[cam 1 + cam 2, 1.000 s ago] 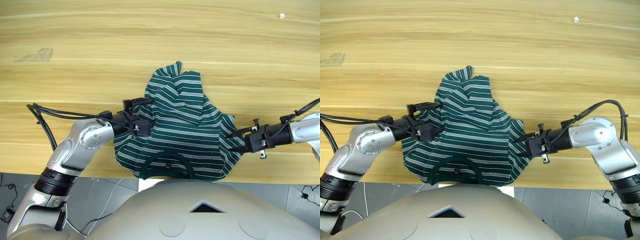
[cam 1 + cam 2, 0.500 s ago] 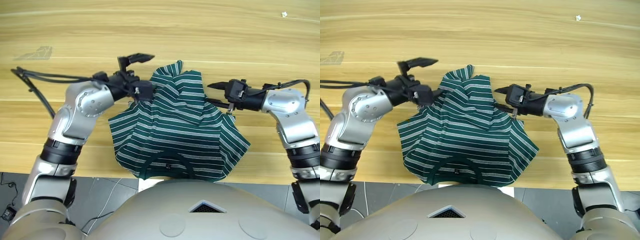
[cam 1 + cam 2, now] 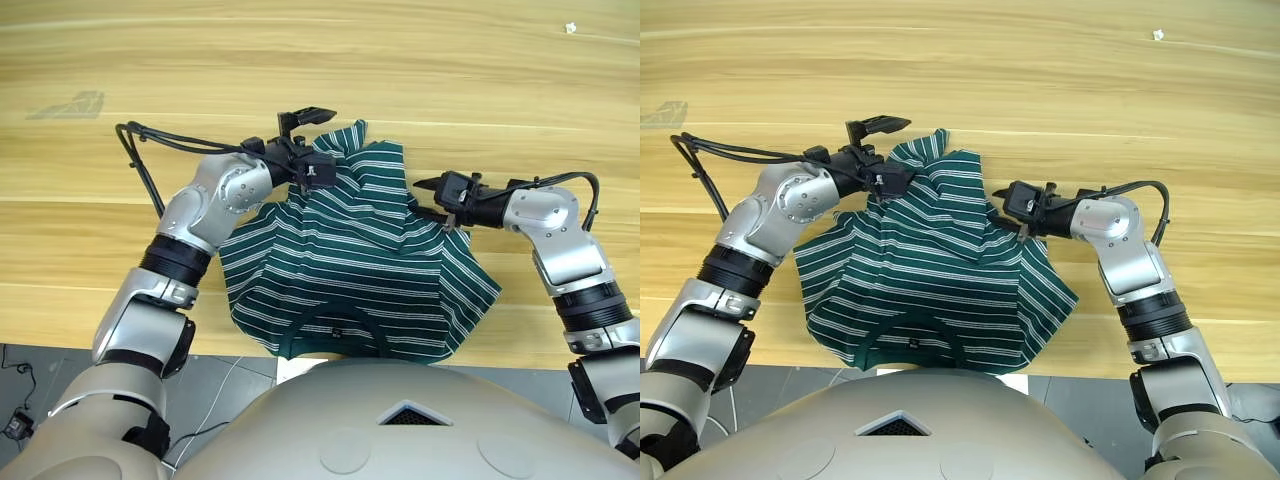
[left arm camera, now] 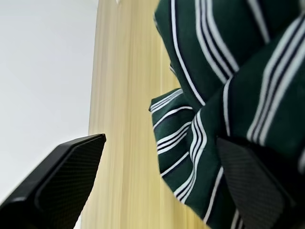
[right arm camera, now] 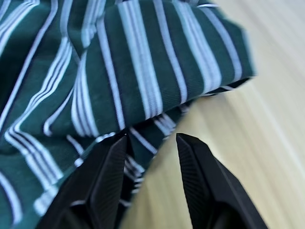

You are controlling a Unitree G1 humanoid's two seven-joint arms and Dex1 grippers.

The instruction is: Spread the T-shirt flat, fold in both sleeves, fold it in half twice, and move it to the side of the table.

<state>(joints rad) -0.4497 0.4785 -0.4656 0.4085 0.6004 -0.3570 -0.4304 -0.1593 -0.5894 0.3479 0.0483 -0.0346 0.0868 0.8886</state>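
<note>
A dark green T-shirt (image 3: 355, 255) with white stripes lies crumpled on the wooden table (image 3: 300, 50), its collar (image 3: 340, 325) at the front edge. Its far part is bunched into a folded peak (image 3: 350, 140). My left gripper (image 3: 328, 145) is at the shirt's far left corner and stands open. One of its fingers (image 4: 57, 186) is over bare wood and the other is against the cloth (image 4: 214, 95). My right gripper (image 3: 428, 197) is at the shirt's right edge, open, with a striped fold (image 5: 143, 71) just past its fingertips.
A small white scrap (image 3: 569, 29) lies at the far right of the table. On the left is a grey mark (image 3: 70, 108). Bare wood stretches beyond and to both sides of the shirt. The front edge (image 3: 100, 338) drops to a floor with cables.
Both arms have moved from the shirt's sides to its far part. In the last half second the left gripper moved right to the peak and the right gripper closed in on the edge.
</note>
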